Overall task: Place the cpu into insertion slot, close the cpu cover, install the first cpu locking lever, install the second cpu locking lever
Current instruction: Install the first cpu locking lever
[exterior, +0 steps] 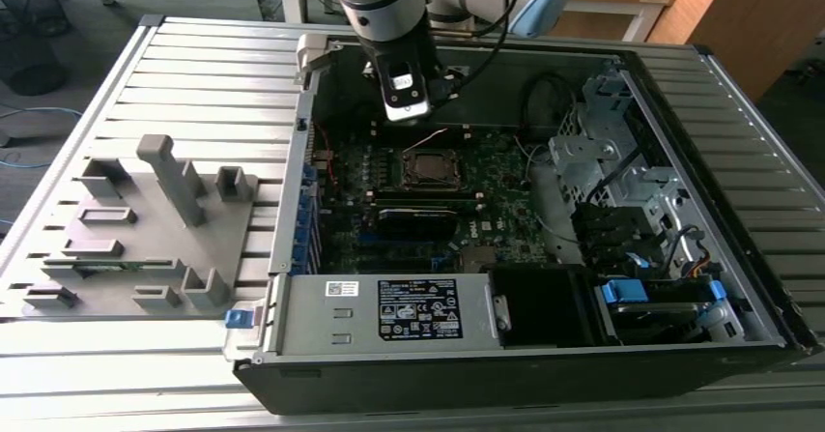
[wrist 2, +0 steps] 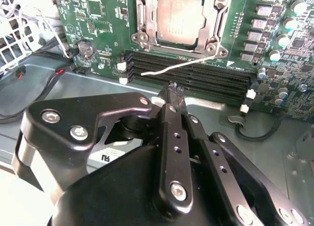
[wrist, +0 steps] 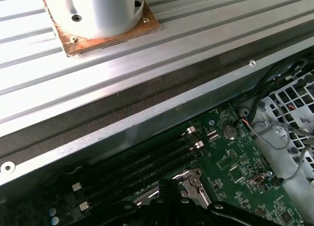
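Note:
The cpu (wrist 2: 180, 15), a dull silver square, lies in the insertion slot (exterior: 432, 168) on the green motherboard. The cpu cover (wrist 2: 216, 20), a silver frame, lies flat around it. One thin silver locking lever (wrist 2: 181, 65) sticks out loose from the socket's corner across the memory slots; in the exterior view the lever (exterior: 427, 140) points up toward the tool. My gripper (wrist 2: 174, 90) hangs just beside the lever's free end, fingers shut with nothing between them. In the exterior view the gripper (exterior: 408, 113) hovers above the socket's far edge. In the first wrist view the gripper (wrist: 167, 189) sits next to the socket's corner.
Black memory slots (wrist 2: 196, 75) lie between gripper and socket. A power supply box (exterior: 412, 308) with a white label fills the case's near side, a drive cage (exterior: 616, 161) the exterior view's right. Loose cables (wrist 2: 29, 84) run along the case wall. A grey fixture plate (exterior: 142, 229) lies outside.

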Robot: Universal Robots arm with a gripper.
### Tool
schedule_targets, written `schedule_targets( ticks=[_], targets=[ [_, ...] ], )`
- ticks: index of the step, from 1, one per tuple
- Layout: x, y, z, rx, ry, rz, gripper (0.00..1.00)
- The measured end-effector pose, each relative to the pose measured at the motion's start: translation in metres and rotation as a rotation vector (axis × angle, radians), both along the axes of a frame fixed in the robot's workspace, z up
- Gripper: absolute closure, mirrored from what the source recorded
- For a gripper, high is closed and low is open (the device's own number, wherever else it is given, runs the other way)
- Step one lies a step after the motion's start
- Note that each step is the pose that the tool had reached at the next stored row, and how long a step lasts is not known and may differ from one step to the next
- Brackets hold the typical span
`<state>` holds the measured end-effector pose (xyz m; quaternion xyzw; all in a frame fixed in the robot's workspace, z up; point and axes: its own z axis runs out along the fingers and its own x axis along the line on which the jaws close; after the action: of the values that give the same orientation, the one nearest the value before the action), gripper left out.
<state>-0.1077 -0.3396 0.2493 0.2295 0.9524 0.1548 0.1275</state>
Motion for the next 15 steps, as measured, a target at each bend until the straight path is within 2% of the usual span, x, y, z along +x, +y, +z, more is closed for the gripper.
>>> schedule_targets(
  ticks=[3, 10, 15],
  targets=[
    [0.0, 0.0032, -0.0005, 0.0, -0.0001, 0.0, 0.9],
    [0.0025, 0.0033, -0.007, 0.0001, -0.0001, 0.0, 0.9],
    [0.0037, 0.0033, -0.0073, 0.0001, -0.0002, 0.0, 0.9]
  ],
)
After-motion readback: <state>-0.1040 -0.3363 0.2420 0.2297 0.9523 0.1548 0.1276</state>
